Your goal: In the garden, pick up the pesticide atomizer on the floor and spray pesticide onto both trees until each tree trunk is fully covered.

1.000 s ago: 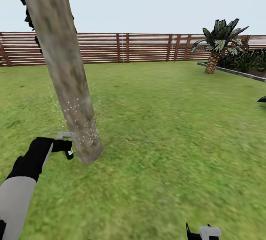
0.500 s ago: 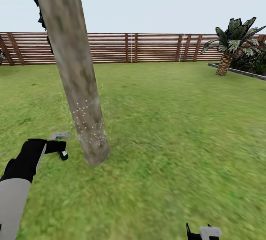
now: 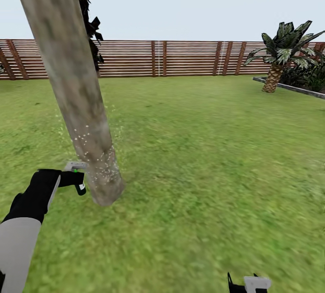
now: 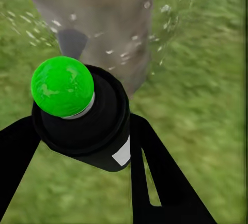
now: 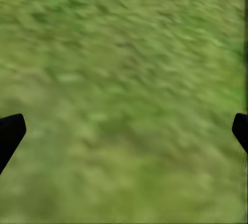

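At lower left of the head view, the left gripper (image 3: 77, 178) grasps the pesticide atomizer (image 3: 80, 187), just beside the tree trunk (image 3: 76, 99). White pesticide (image 3: 92, 146) specks apparently cover only its base; spraying should move higher. The right gripper (image 5: 124, 131) hangs spread over grass.

Small dark pesticide atomizer (image 4: 85, 120) with a green dot on top and a white label, held close beside the thick grey-brown tree trunk (image 3: 74, 85), white pesticide (image 3: 95, 157) specks dotting its low part, maybe also drifting nearby, on the green grass garden (image 3: 203, 148).
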Controlling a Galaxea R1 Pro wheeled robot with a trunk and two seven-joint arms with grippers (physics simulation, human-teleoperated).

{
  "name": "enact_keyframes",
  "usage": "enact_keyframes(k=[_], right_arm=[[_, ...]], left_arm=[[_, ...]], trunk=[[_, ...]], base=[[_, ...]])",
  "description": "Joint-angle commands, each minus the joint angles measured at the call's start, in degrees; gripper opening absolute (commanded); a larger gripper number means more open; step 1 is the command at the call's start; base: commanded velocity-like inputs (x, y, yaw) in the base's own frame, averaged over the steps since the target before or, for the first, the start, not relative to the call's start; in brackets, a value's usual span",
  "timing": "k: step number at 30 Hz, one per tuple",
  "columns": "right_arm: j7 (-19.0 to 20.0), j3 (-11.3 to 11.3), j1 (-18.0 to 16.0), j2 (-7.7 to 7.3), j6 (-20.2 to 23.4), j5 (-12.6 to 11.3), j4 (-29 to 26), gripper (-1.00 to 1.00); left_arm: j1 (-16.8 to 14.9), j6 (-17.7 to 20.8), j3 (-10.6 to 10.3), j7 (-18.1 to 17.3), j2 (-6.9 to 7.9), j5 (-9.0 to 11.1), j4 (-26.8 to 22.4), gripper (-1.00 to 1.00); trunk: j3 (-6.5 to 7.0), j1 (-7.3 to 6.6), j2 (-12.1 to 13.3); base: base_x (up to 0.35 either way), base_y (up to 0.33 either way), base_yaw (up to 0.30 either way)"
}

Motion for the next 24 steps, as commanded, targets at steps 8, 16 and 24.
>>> enact_keyframes(k=[8, 16, 24], right_arm=[[0.0, 0.0, 0.0, 0.07, 0.0, 0.0, 0.0, 1.00], [0.0, 0.0, 0.0, 0.08, 0.0, 0.0, 0.0, 1.00], [0.0, 0.0, 0.0, 0.05, 0.0, 0.0, 0.0, 1.00]], left_arm=[[0.0, 0.0, 0.1, 0.0, -0.02, 0.0, 0.0, -1.00], [-0.6, 0.5, 0.1, 0.5, -0.14, 0.1, -3.1, -1.00], [-0.1, 0.5, -0.1, 0.9, -0.15, 0.0, -3.9, -1.00]], trunk=[[0.00, 0.00, 0.0], [0.00, 0.00, 0.0], [0.00, 0.00, 0.0]], base=[[0.028, -0.273, 0.000], [0.148, -0.261, 0.046], [0.223, -0.201, 0.200]])
